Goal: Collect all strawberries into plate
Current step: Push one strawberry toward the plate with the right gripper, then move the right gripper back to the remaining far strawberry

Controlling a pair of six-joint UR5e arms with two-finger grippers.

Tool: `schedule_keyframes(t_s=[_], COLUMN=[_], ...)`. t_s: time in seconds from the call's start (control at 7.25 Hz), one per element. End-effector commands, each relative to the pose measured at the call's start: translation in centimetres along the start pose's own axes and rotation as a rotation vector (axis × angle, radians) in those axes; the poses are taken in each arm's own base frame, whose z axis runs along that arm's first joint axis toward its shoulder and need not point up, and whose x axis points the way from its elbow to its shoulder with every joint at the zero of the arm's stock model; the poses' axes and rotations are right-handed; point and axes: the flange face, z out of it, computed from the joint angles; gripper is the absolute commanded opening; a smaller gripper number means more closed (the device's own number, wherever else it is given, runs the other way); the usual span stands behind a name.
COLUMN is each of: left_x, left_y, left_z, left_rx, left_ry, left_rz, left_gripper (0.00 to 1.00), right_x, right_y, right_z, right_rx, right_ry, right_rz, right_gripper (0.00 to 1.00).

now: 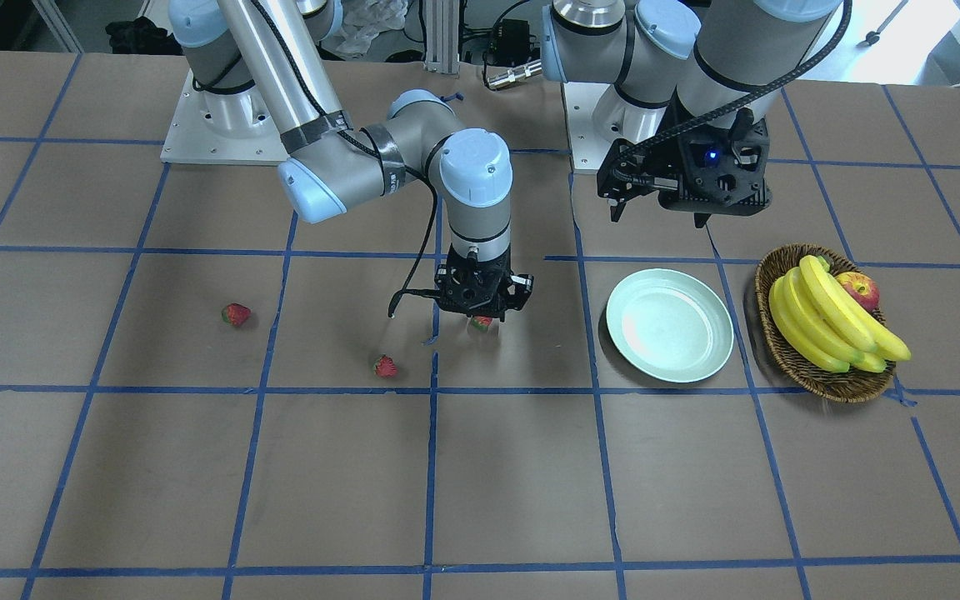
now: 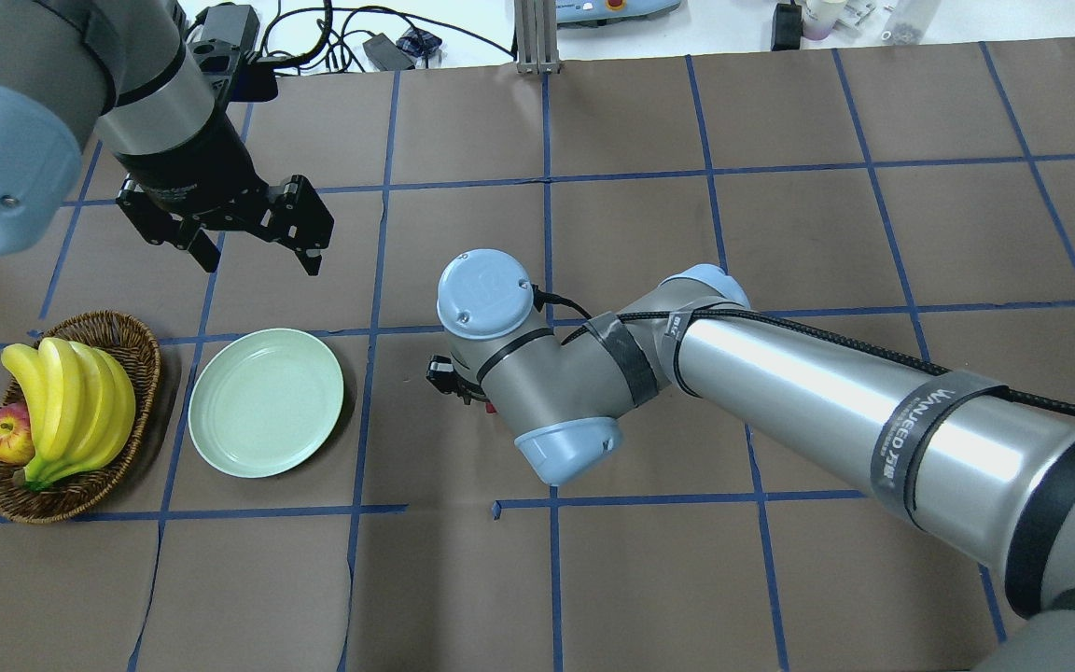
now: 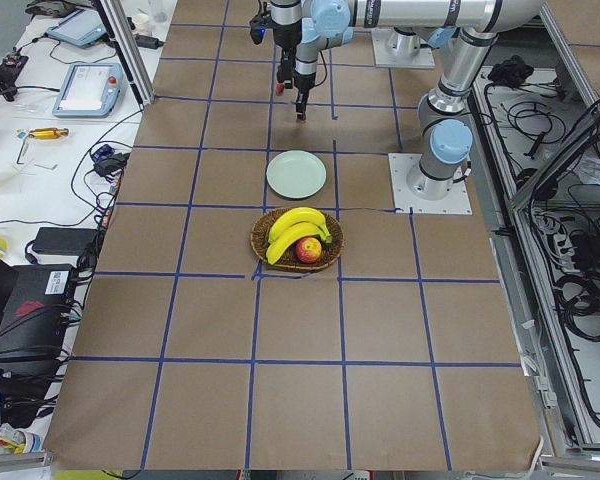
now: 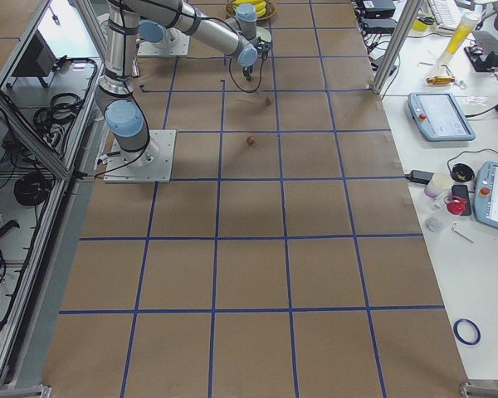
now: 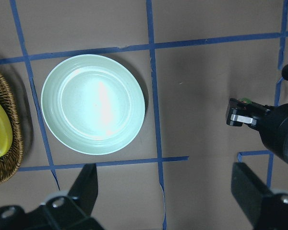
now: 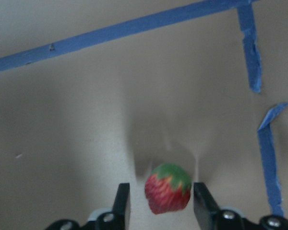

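One strawberry, red with a green cap, lies between the fingers of my right gripper, which is lowered to the table. Narrow gaps show on both sides of the berry, so the gripper is open around it. The front-facing view shows this strawberry under the right gripper, left of the plate. Two more strawberries lie on the table further left. The pale green plate holds nothing. My left gripper hovers open and empty above the plate's far side.
A wicker basket with bananas and an apple stands right beside the plate. Brown paper with blue tape lines covers the table. My right arm's elbow stretches over the middle of the table.
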Motion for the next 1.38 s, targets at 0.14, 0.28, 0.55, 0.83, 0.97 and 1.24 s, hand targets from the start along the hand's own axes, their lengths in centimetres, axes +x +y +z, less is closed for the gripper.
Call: schedule_keyframes(t_s=[0.14, 0.28, 0.55, 0.83, 0.97, 1.24], left_x=[0.0, 0.0, 0.1, 0.1, 0.2, 0.1], left_y=[0.1, 0.0, 0.0, 0.1, 0.2, 0.2], left_z=[-0.1, 0.1, 0.1, 0.2, 0.4, 0.5], left_rx=[0.001, -0.002, -0.002, -0.005, -0.008, -0.011], left_ry=[-0.002, -0.002, -0.001, 0.0, 0.001, 0.001], left_rz=[0.001, 0.001, 0.002, 0.002, 0.002, 0.001], left_gripper=[1.0, 1.0, 1.0, 1.0, 1.0, 1.0], right_x=[9.0, 14.5, 23.3, 28.6, 29.9, 32.9], right_y=[-7.0, -8.8, -10.9, -11.5, -10.7, -10.2], right_z=[-3.6, -5.8, -5.4, -4.0, -2.9, -1.6], right_rx=[0.023, -0.033, -0.093, -0.151, -0.177, -0.157], right_ry=[0.08, 0.111, 0.13, 0.128, 0.126, 0.127], right_rz=[-0.023, -0.08, -0.217, -0.362, -0.394, -0.427], right_gripper=[1.0, 1.0, 1.0, 1.0, 1.0, 1.0])
